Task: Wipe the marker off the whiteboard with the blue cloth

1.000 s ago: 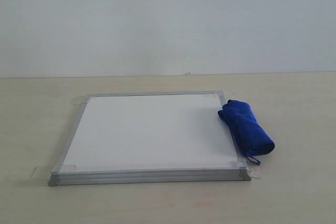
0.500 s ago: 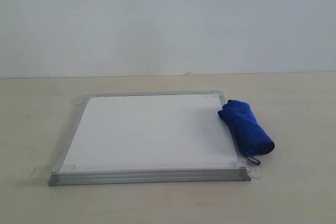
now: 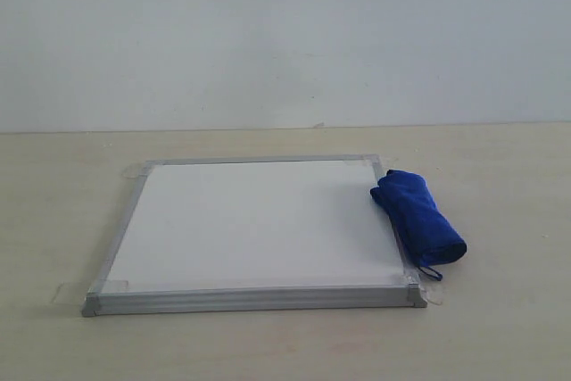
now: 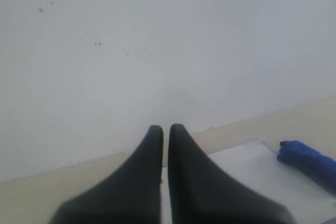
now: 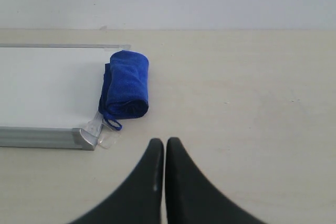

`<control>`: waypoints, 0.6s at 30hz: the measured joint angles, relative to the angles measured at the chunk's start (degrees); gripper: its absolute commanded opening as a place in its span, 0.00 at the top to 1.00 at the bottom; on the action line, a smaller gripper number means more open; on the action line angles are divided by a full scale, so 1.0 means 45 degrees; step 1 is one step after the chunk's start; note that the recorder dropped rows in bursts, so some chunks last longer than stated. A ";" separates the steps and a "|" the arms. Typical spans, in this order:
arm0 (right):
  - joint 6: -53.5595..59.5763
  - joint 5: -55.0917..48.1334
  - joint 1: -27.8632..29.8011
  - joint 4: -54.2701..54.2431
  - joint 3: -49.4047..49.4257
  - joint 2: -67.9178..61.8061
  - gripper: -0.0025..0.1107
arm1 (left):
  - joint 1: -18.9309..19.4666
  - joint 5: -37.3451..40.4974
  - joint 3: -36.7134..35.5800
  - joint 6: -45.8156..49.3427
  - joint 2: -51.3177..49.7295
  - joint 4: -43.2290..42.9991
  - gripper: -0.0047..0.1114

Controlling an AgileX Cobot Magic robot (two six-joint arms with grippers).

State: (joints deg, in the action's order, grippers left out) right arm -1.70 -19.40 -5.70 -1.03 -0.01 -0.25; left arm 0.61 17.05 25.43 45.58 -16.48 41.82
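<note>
The whiteboard [image 3: 254, 225] lies flat on the table, silver-framed, with clear tape at its corners. Its white face shows no red marker lines in any view. The blue cloth [image 3: 417, 218], a rolled bundle with a small loop at its near end, rests across the board's right edge. In the right wrist view the blue cloth [image 5: 126, 84] sits by the whiteboard [image 5: 50, 85] corner, well ahead of my right gripper [image 5: 165, 142], which is shut and empty over bare table. My left gripper [image 4: 165, 128] is shut and empty, raised, with the whiteboard [image 4: 247, 174] and the blue cloth [image 4: 310, 162] below it. Neither gripper appears in the exterior view.
A pale wooden table [image 3: 500, 327] carries everything, and a plain white wall [image 3: 285, 33] stands behind it. Clear tape tabs [image 5: 102, 132] stick out from the board's corners onto the table.
</note>
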 measured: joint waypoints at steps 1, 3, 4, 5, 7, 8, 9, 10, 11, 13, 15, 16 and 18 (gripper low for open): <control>0.0000 0.0000 0.0000 0.0000 0.0000 0.0000 0.97 | 0.0019 -0.0129 -0.0186 -0.0225 0.0000 0.0000 0.93; 0.0000 0.0000 0.0000 0.0000 0.0000 0.0000 0.97 | 0.0019 -0.0481 -0.0452 -0.1087 0.0000 0.0000 0.93; 0.0000 0.0000 0.0000 0.0000 0.0000 0.0000 0.97 | 0.0019 -0.0626 -0.0505 -0.1672 0.0000 0.0025 0.93; 0.0000 0.0000 0.0000 0.0000 0.0000 0.0000 0.97 | 0.0019 -0.0805 -0.0571 -0.2322 0.0000 0.0085 0.93; 0.0000 0.0000 0.0000 0.0000 0.0000 0.0000 0.97 | 0.0019 -0.0968 -0.0624 -0.3587 0.0000 0.0381 0.93; 0.0000 0.0000 0.0000 0.0000 0.0000 0.0000 0.97 | 0.0019 -0.1001 -0.0624 -0.4038 0.0027 0.0523 0.93; 0.0000 0.0000 0.0000 0.0000 0.0000 0.0000 0.97 | 0.0019 -0.1031 -0.0624 -0.4522 0.0056 0.0614 0.93; 0.0000 0.0000 0.0000 0.0000 0.0000 0.0000 0.97 | 0.0019 -0.1058 -0.0624 -0.4878 0.0103 0.0612 0.93; 0.0000 0.0000 0.0000 0.0000 0.0000 0.0000 0.97 | 0.0019 -0.1083 -0.0624 -0.5062 0.0166 0.0612 0.93; 0.0000 0.0000 0.0000 0.0000 0.0000 0.0000 0.97 | 0.0019 -0.1144 -0.0796 -0.5301 0.0424 0.0141 0.93; 0.0000 0.0000 0.0000 0.0000 0.0000 0.0000 0.97 | 0.0019 -0.1280 -0.1377 -0.5690 0.1079 -0.0979 0.93; 0.0000 0.0000 0.0000 0.0000 0.0000 0.0000 0.97 | 0.0019 -0.1345 -0.1585 -0.5951 0.1372 -0.1377 0.93; 0.0000 0.0000 0.0000 0.0000 0.0000 0.0000 0.97 | 0.0019 -0.1489 -0.2255 -0.7672 0.2182 -0.3346 0.93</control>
State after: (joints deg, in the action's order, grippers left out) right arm -1.70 -19.40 -5.70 -1.03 -0.01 -0.25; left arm 0.69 10.35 15.29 11.06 -6.66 26.77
